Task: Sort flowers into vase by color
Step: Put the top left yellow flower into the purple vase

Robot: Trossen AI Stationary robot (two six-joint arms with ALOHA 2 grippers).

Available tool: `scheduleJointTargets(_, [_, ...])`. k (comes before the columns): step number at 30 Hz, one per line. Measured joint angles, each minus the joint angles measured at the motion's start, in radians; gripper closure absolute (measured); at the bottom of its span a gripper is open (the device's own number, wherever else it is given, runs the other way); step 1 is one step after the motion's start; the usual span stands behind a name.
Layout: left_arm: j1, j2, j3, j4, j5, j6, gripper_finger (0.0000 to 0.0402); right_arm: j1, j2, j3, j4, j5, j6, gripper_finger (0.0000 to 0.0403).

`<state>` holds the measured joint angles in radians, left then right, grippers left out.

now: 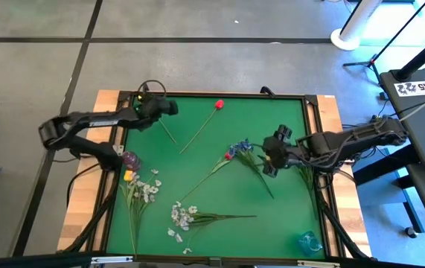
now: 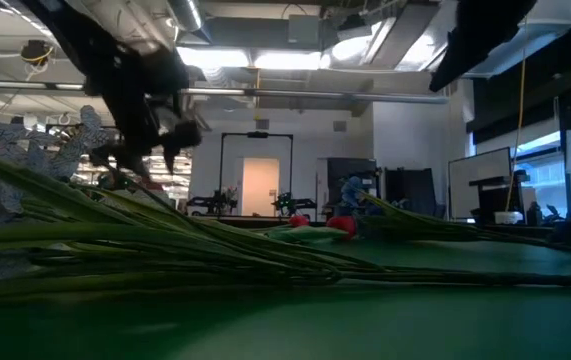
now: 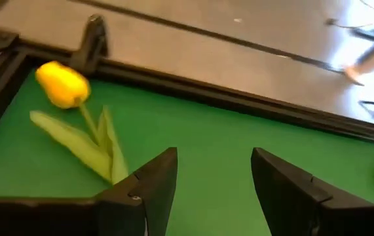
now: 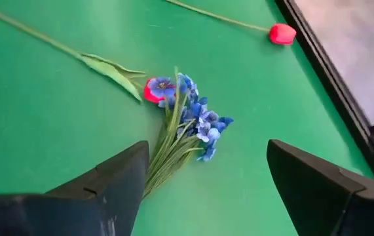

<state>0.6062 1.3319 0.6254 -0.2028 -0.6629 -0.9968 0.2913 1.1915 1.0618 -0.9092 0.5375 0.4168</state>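
My left gripper point(image 1: 158, 109) point(image 3: 213, 187) hovers open over the mat's far left corner. A yellow tulip point(image 3: 62, 85) lies on the mat just beside its fingers, untouched. My right gripper point(image 1: 270, 158) point(image 4: 203, 190) is open above the stems of a blue spray point(image 1: 242, 148) point(image 4: 196, 121), touching nothing. The blue blossoms lie across the head of a red tulip point(image 4: 154, 90). A second red tulip point(image 1: 219, 105) point(image 4: 281, 33) lies near the far edge. Two white sprays point(image 1: 147, 190) point(image 1: 184, 216) lie at the near left.
A purple vase point(image 1: 130, 158) stands at the mat's left edge with a yellow head point(image 1: 128, 176) beside it. A blue glass vase point(image 1: 309, 242) stands at the near right corner. Green stems point(image 1: 305, 175) lie under the right arm. The mat has a raised black frame point(image 3: 239, 98).
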Motion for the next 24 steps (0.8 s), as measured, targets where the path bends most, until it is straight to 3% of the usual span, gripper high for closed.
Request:
scheduleJointTargets(9, [0.05, 0.187, -0.001, -0.008, -0.081, -0.158, 0.0211, 0.159, 0.0, 0.0, 0.0, 0.05, 0.003, 0.0095])
scheduleJointTargets(19, [0.038, 0.326, -0.001, -0.042, -0.093, -0.316, 0.0215, 0.173, 0.0, -0.001, -0.01, 0.063, 0.004, 0.0095])
scheduleJointTargets(24, [0.003, 0.338, -0.002, -0.023, -0.117, -0.329, 0.0275, 0.173, 0.0, -0.001, -0.009, 0.063, 0.004, 0.0095])
